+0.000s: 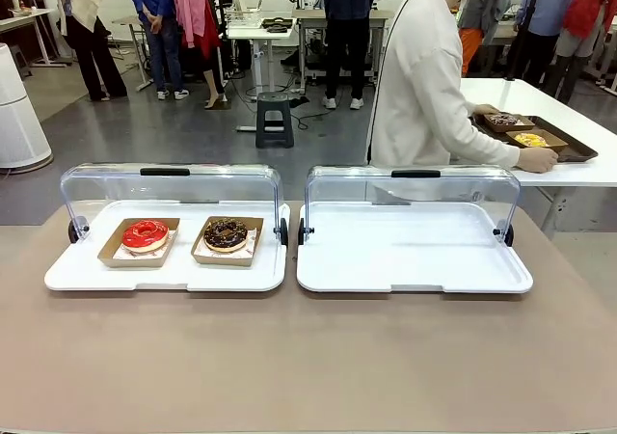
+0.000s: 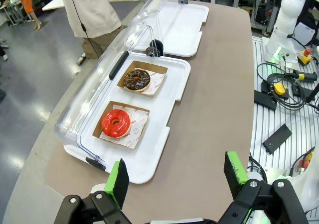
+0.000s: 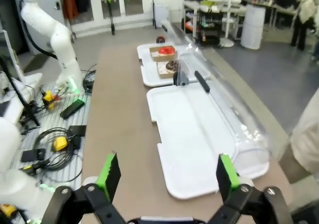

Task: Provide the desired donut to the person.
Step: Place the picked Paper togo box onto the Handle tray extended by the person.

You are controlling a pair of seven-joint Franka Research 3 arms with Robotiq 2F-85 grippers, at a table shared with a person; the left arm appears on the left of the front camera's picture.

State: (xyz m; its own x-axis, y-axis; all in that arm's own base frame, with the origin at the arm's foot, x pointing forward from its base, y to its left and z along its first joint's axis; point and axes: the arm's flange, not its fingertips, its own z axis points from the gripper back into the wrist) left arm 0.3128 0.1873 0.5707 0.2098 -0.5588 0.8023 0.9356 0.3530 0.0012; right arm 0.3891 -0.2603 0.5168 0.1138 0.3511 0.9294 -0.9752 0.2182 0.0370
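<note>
Nearest to me, the left gripper [image 2: 175, 176] hangs above the brown table [image 1: 308, 366] with its green fingers spread wide and nothing between them. The right gripper [image 3: 167, 178] is the same, jaws wide apart and empty, short of the right tray [image 3: 192, 149]. Further on the table, two white trays stand side by side, each with its clear lid tipped back. The left tray [image 1: 164, 272] holds two cardboard boats: the red donut [image 1: 146, 233] on the left and the chocolate donut [image 1: 226, 233] just beside it on the right. The right tray has nothing in it. Behind the trays stands the person [image 1: 424, 87], turned toward a white side table [image 1: 569, 116], one hand [image 1: 537, 159] resting at a brown tray [image 1: 578, 149] that carries a yellow donut [image 1: 530, 140] and a dark one.
</note>
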